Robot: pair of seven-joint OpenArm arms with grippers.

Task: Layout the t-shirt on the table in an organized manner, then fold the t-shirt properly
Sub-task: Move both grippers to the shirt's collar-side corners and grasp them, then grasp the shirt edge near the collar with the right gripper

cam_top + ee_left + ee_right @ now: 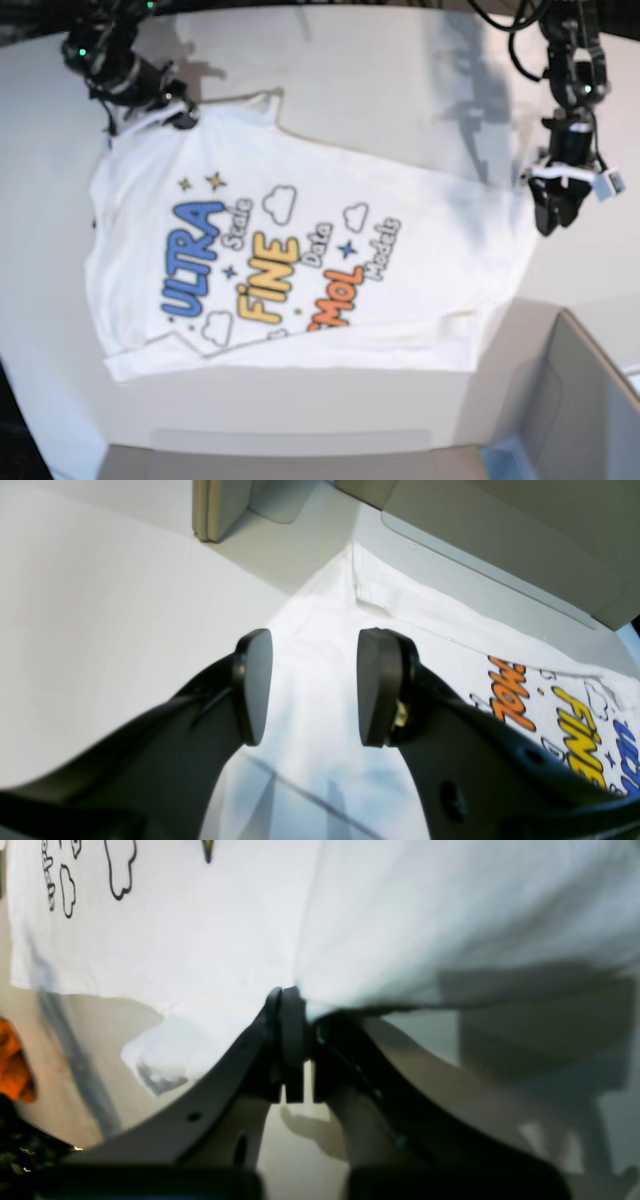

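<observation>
The white t-shirt (300, 260) lies spread on the white table (380, 90), its blue, yellow and orange lettering facing up. In the base view my right gripper (178, 115) is at the shirt's far left corner. The right wrist view shows this gripper (295, 1007) shut on a lifted edge of the t-shirt (200, 940). My left gripper (548, 222) hangs at the shirt's right edge. In the left wrist view it (315, 690) is part open well above the t-shirt (320, 625), with nothing between its pads (255, 685).
A grey box (580, 400) fills the front right corner of the base view, close to the shirt's near edge. Its walls (500, 540) rise right behind the shirt in the left wrist view. Something orange (15, 1070) shows at the left edge of the right wrist view.
</observation>
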